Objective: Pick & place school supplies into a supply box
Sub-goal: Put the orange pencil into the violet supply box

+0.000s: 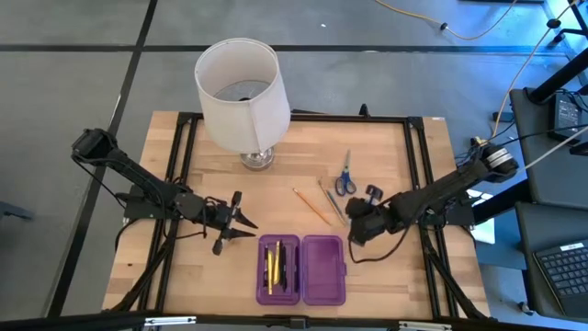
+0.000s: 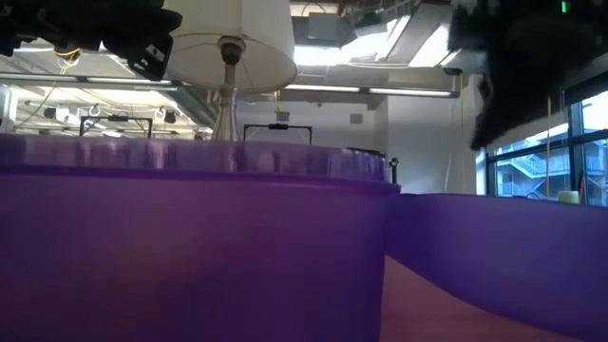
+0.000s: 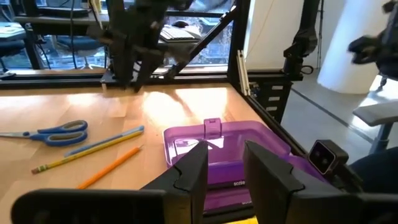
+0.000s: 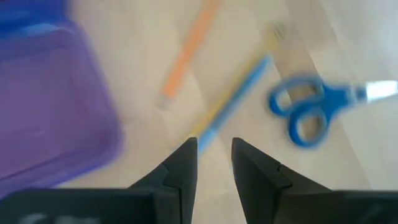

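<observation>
Right fingers (image 4: pixel 214 163) slightly parted, empty, just short of the blue and yellow pencils (image 4: pixel 239 93), orange pencil (image 4: pixel 189 46) and scissors (image 4: pixel 314 106) beyond; left fingers (image 3: pixel 225 167) part-open, empty, facing the open purple box (image 1: pixel 301 268) on the surface (image 1: pixel 386 156).

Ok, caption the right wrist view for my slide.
Right gripper poised open above a yellow and a blue pencil, scissors beside.
</observation>
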`<state>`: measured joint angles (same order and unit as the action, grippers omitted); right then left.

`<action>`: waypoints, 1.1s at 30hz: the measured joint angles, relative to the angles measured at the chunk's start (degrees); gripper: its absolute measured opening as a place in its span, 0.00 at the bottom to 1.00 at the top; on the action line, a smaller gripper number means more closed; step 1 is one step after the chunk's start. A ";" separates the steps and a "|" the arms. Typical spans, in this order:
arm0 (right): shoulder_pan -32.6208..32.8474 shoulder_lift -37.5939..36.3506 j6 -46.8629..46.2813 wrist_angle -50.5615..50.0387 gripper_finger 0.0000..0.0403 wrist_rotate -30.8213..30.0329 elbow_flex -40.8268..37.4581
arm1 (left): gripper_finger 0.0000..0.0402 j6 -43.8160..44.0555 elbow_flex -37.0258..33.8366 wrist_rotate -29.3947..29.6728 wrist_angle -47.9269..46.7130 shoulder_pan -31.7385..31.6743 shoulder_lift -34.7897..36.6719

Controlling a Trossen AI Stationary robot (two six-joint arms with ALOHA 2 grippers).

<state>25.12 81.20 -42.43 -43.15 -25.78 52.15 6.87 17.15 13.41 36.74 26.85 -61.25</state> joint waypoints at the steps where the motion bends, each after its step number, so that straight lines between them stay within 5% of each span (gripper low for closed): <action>1: -0.14 -0.43 -1.65 0.47 0.26 -0.04 -1.71 | 0.24 0.12 0.00 0.03 0.37 0.00 -0.01; 6: -0.21 -0.65 -5.08 3.43 0.26 -0.04 -6.08 | 0.24 6.26 1.14 6.49 3.05 -1.67 -0.15; 11: -0.27 -0.71 -5.25 4.47 0.26 -4.50 -7.61 | 0.23 5.82 7.33 5.89 -6.21 -4.84 -2.34; 26: -2.84 -0.71 -5.17 5.26 0.26 -7.13 -7.99 | 0.17 -6.02 40.54 -1.41 -51.82 -16.51 -26.05; 33: -2.84 -0.69 -4.77 5.67 0.26 -5.85 -8.79 | 0.18 -9.66 43.98 -7.60 -55.37 -17.73 -30.32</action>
<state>22.28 80.51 -47.20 -37.48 -31.63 43.36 -2.79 61.12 5.81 -18.64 9.13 -91.57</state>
